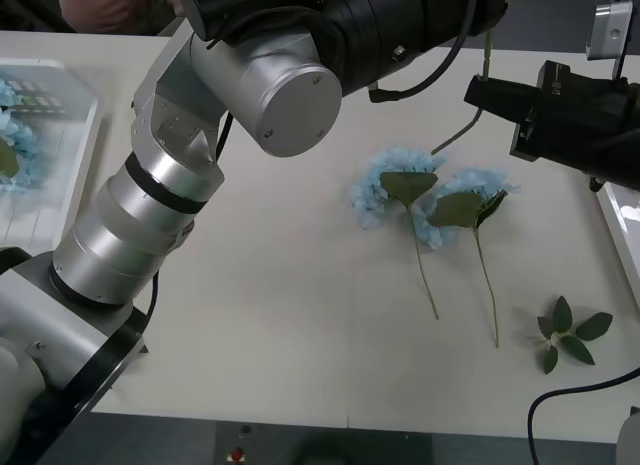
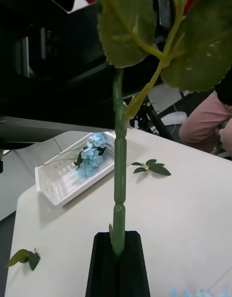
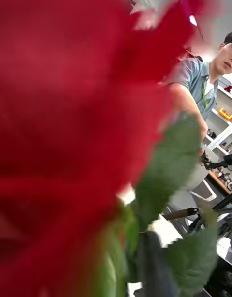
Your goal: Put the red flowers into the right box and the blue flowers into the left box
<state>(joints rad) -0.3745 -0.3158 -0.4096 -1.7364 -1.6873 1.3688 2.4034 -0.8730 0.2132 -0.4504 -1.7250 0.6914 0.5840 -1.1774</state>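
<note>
My right gripper (image 2: pixel 118 258) is shut on the green stem (image 2: pixel 119 181) of a red flower, held upright above the table. In the front view that gripper (image 1: pixel 472 91) hangs at the upper right, above two blue flowers (image 1: pixel 400 190) that lie side by side on the table. The rose's red bloom (image 3: pixel 63 132) sits right against the left wrist camera. My left arm (image 1: pixel 400 25) reaches across the table toward the top of that flower. The left box (image 1: pixel 60 175) at the far left holds blue flowers (image 2: pixel 91 154). A strip of the right box (image 1: pixel 620 220) shows at the right edge.
A loose green leaf sprig (image 1: pixel 570 335) lies near the front right of the table. Two more sprigs (image 2: pixel 152 167) (image 2: pixel 24 257) lie on the table near the left box. My left arm's big silver links (image 1: pixel 200 135) cross over the left half of the table. People are in the room behind.
</note>
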